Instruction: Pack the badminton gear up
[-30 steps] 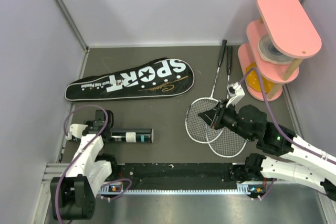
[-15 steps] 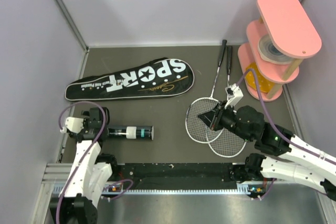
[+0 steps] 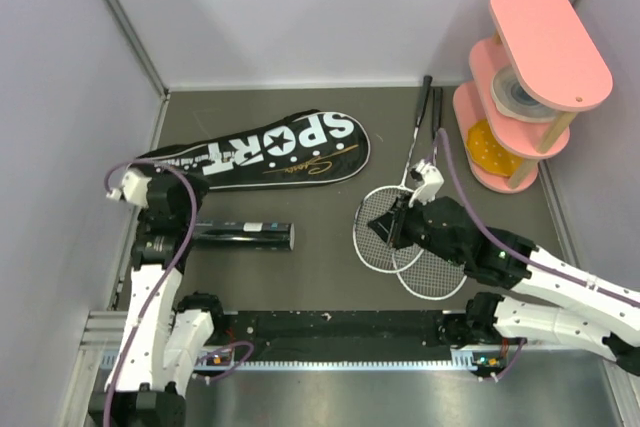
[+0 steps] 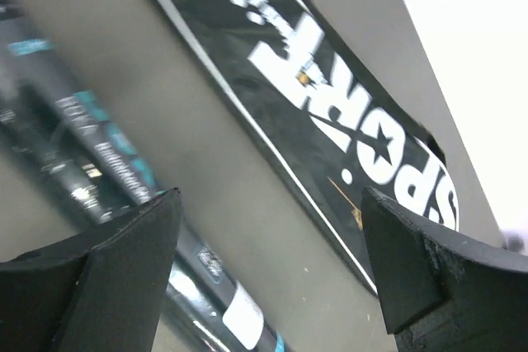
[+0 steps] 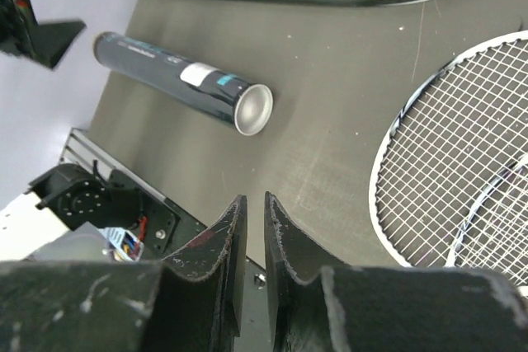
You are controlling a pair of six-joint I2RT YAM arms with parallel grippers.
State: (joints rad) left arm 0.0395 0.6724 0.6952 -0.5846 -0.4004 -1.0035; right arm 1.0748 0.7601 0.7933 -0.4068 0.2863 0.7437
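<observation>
Top external view, read from the left: the left gripper (image 3: 163,230) hangs over the left end of the shuttle tube (image 3: 245,236), jaws spread wide and holding nothing. The tube lies flat and free on the table (image 3: 320,197), its closed metal end toward the middle. Just beyond it lies the SPORT bag (image 3: 260,152), flat, wide end to the right. I see no loose shuttlecocks, and cannot tell whether any are inside the tube. Further right the two rackets (image 3: 405,242) lie with heads overlapping and handles pointing away. The right gripper (image 3: 388,225) hovers over those heads, its jaws all but closed with nothing between them. The pink stand (image 3: 540,47) sits apart at the far right. The step seems to be moving the left gripper to the SPORT bag. For that, the left jaws should go on past the tube to the bag. The bag mouth will likely need holding open.
</observation>
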